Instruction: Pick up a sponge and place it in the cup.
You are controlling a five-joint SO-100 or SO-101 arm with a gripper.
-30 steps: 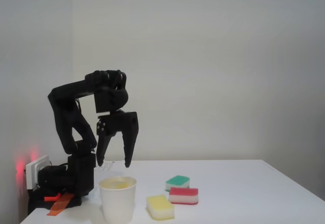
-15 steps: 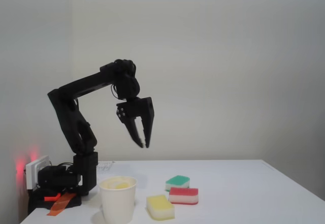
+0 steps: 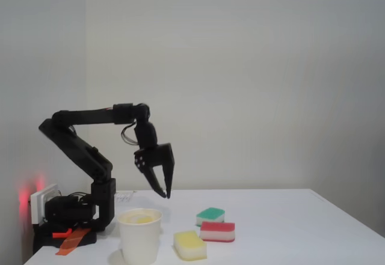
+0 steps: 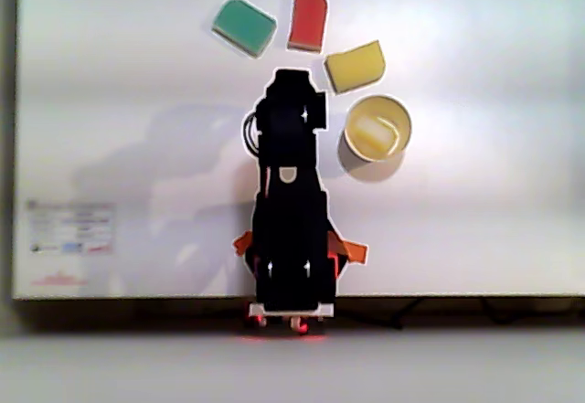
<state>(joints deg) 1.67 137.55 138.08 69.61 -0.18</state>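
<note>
Above bench (image 3: 289, 217), tool (image 3: 163, 193) has swung from over cup (image 3: 139, 236) toward sponges and lowered; jaws nearly shut, holding nothing. One yellow piece already inside cup; sponge (image 3: 189, 244) lies beside it.

No text, brand, number or sign can be read in either picture. In the other view a white printed sheet (image 4: 70, 229) lies flat on the bench (image 4: 475, 193), well to the left of the pincer and nearer the bench's bottom edge; it carries rows of small print with dark, reddish and bluish marks, all too blurred to make out. In the fixed view the sponges, the cup and the black arm carry no lettering that can be seen, and the wall behind them is bare of markings.
</note>
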